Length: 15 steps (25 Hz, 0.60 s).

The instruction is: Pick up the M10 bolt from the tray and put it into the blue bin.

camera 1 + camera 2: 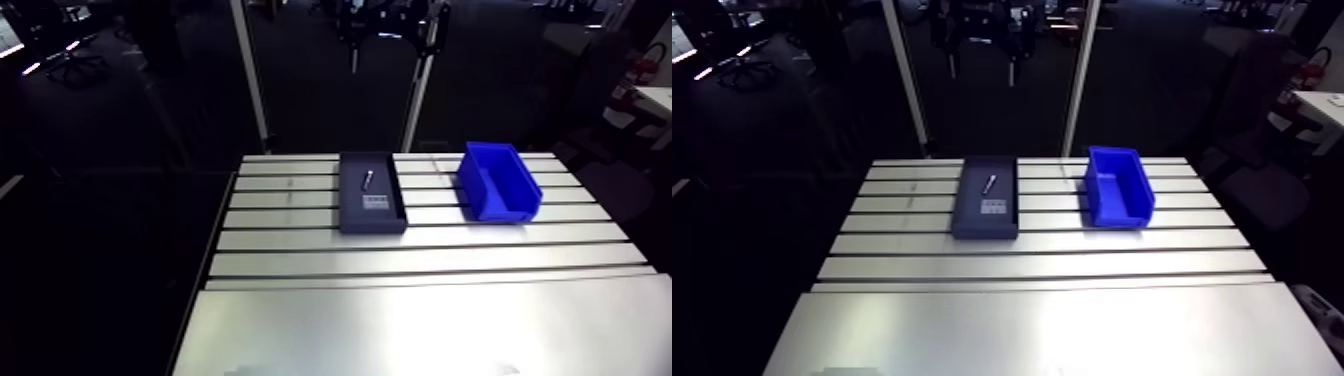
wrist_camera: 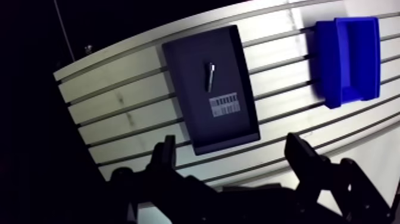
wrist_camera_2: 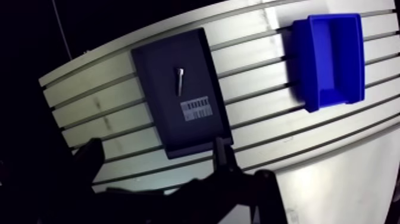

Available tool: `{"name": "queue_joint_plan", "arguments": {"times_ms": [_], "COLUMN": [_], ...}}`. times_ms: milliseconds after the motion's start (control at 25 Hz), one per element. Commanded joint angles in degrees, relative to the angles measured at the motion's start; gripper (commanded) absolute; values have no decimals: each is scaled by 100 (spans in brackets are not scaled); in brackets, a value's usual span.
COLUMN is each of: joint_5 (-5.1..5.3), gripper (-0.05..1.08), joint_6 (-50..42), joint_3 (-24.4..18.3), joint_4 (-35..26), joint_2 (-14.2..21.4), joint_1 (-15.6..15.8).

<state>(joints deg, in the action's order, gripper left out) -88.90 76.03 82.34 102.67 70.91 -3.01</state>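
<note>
- Silvery metal against a dark floor: the small M10 bolt (image 2: 209,75) lies on its side in the shallow, dark rectangular tray (image 2: 184,83), its length running roughly along the tray's long side.
- We see the bolt in the half of the tray farther from the arm. A white barcode label (image 2: 224,106) lies on the tray floor just on the nearer side of it, apart from the bolt.
- In the wrist view the black two-fingered pincer (image 2: 232,144) hangs above the slotted aluminium worktop (image 1: 420,320), and its fingers (image 2: 300,154) are spread wide with nothing gripped between them.
- The bolt is ahead of the pincer and well apart from it, about in line with the gap between the fingers. The tray's near edge and bare slotted worktop show between the fingertips.
- We find nothing touching the bolt except the tray floor under it.
- The open-topped plastic blue bin (image 2: 348,59) stands upright on the worktop beside the tray, with bare slotted aluminium between the two. It is ahead of the pincer and off to one side, beyond the outer finger.
- In the arm view tray and bin sit side by side towards the far edge of the worktop.
</note>
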Motion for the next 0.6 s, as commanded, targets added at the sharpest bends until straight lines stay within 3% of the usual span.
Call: {"name": "queue_joint_plan", "arguments": {"times_ms": [40, 320, 600], "joint_5": [-17, -26, -26], "gripper": [2, 8, 25], "joint_6": [-6, -32, -93], "joint_3": [14, 31, 49], "joint_4": [179, 372, 513], "joint_2": [-302, -557, -839], "joint_1": [2, 2, 116]}}
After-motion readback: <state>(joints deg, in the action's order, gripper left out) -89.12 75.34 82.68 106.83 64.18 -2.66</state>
